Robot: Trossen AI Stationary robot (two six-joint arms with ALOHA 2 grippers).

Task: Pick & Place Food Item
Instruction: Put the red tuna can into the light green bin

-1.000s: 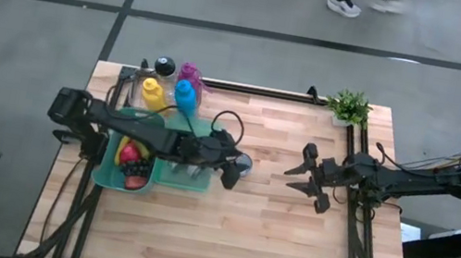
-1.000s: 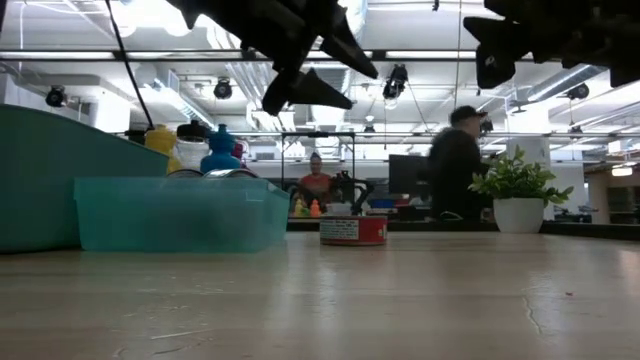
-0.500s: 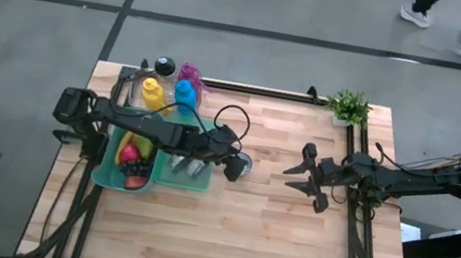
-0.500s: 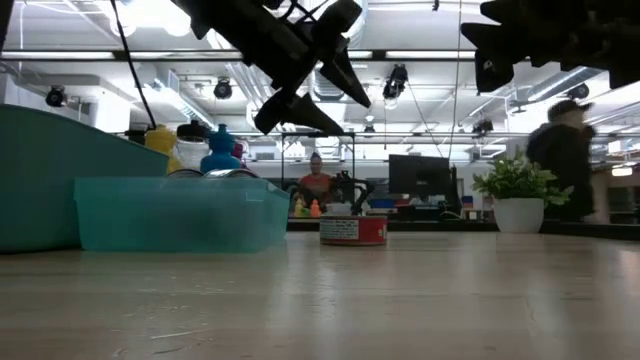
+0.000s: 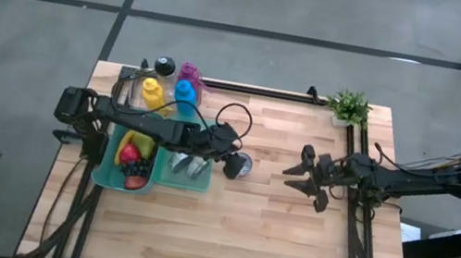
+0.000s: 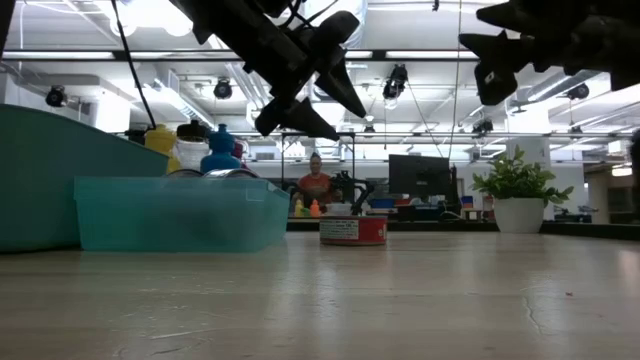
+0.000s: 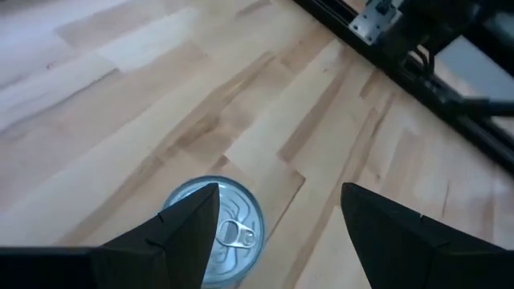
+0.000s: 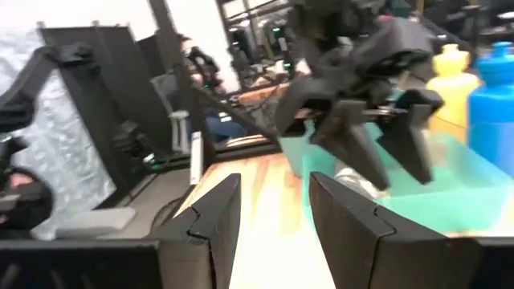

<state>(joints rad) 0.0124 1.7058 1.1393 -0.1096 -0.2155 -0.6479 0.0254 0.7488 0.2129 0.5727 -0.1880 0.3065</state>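
Silver can point(image 7: 215, 231) stands upright just under the spread left gripper point(image 7: 277, 217), far nearer than the partly open right gripper point(image 5: 303, 172).

arms: two, dark and jointed
left gripper point(image 5: 227, 159): showing black, wedge-shaped fingers point(image 7: 173, 237)
cable point(image 5: 230, 118): looping black above left arm
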